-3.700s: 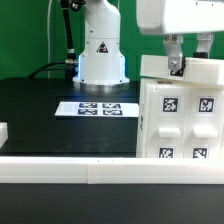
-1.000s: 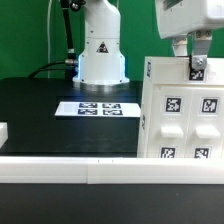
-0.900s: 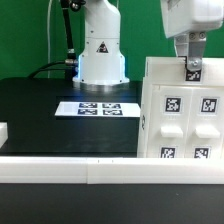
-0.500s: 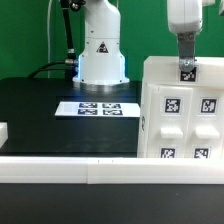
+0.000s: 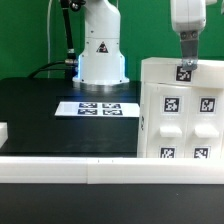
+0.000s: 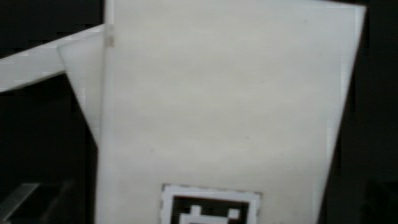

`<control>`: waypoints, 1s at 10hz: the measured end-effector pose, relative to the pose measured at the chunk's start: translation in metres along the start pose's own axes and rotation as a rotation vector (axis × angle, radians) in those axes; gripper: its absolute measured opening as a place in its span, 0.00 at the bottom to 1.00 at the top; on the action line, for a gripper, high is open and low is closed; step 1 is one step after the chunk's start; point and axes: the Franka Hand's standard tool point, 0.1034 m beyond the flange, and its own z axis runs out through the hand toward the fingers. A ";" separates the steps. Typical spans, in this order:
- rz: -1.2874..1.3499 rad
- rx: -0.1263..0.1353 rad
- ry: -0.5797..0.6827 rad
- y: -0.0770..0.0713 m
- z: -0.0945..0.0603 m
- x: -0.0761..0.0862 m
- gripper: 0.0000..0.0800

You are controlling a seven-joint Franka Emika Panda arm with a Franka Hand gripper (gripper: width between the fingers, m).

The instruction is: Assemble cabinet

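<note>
The cabinet is the big white box at the exterior view's right, and its face carries several small tagged panels. My gripper comes down from above onto its top edge and is open at a white panel with a tag. In the wrist view this white panel fills most of the picture, and its tag sits between the jaws. A second white edge slants off behind it. In the exterior view one fingertip shows in front of the panel.
The marker board lies on the black table in front of the robot base. A white rail runs along the front. A small white block sits at the exterior view's left edge.
Over the last second my gripper has opened and the tagged panel has moved toward the exterior view's left. The cabinet's top left corner has shifted left with it.
</note>
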 end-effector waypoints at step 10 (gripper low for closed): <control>-0.768 0.030 -0.065 -0.026 -0.020 -0.004 1.00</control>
